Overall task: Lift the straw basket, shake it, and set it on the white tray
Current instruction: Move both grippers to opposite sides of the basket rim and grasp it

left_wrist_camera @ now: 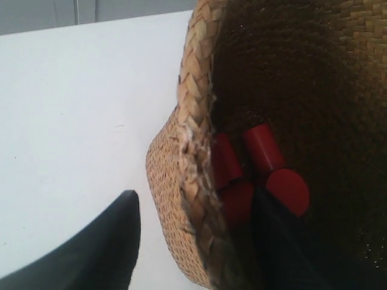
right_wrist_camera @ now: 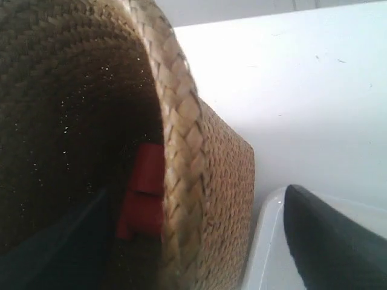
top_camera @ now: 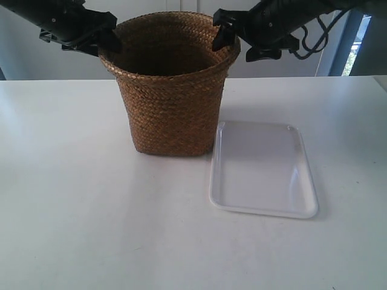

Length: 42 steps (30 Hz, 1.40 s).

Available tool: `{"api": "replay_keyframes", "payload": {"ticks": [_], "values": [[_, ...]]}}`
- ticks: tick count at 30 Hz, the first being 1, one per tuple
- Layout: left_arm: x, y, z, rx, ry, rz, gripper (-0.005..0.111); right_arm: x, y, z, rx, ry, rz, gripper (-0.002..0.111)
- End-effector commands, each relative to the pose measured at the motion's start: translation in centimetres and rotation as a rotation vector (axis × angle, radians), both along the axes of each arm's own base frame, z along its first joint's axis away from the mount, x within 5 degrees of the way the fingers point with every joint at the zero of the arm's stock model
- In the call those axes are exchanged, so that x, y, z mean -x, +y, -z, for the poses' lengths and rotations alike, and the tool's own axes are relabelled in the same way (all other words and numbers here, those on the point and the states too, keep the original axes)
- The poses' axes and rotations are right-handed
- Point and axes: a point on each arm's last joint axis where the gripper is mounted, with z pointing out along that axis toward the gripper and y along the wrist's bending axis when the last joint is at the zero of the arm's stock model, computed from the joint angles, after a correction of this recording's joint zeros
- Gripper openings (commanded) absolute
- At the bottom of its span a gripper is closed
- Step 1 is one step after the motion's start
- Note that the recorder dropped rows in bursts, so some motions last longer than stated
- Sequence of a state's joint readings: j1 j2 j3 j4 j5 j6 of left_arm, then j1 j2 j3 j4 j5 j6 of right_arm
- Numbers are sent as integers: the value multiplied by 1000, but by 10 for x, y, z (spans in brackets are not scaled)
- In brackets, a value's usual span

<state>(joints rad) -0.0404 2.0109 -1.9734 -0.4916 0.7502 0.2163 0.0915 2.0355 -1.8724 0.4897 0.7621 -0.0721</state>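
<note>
Straddling the rim of the straw basket (top_camera: 172, 103) at nine and three o'clock, my left gripper (left_wrist_camera: 193, 205) and right gripper (right_wrist_camera: 193, 199) stand jaws apart, unclamped, for a balanced lift.

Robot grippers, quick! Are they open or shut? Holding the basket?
Left gripper: open, fingers either side of the straw basket rim, not squeezing.
Right gripper: open, same way.

Bright, even daylight fills the exterior view and nearly washes out the white counter (top_camera: 91, 211). The straw basket (top_camera: 172, 109) and the white tray (top_camera: 263, 172) cast only faint, soft shadows. In both wrist views the basket's interior is dim, grainy and speckled with light, and its nearest rim is blurred.
</note>
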Motion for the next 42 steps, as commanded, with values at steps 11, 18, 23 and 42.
{"api": "replay_keyframes", "payload": {"ticks": [11, 18, 23, 42], "values": [[2, -2, -6, 3, -17, 3, 59, -10, -2, -9, 45, 85, 15, 70], [3, -3, -3, 1, 13, 20, 59, -11, -1, 2, 51, 143, -1, 67], [2, -3, 0, 1, 23, 22, 59, -12, -1, 5, 51, 149, -1, 62], [10, -7, -10, 32, 39, 17, 0, -3, 10, -17, 83, 71, -55, 0]]}}
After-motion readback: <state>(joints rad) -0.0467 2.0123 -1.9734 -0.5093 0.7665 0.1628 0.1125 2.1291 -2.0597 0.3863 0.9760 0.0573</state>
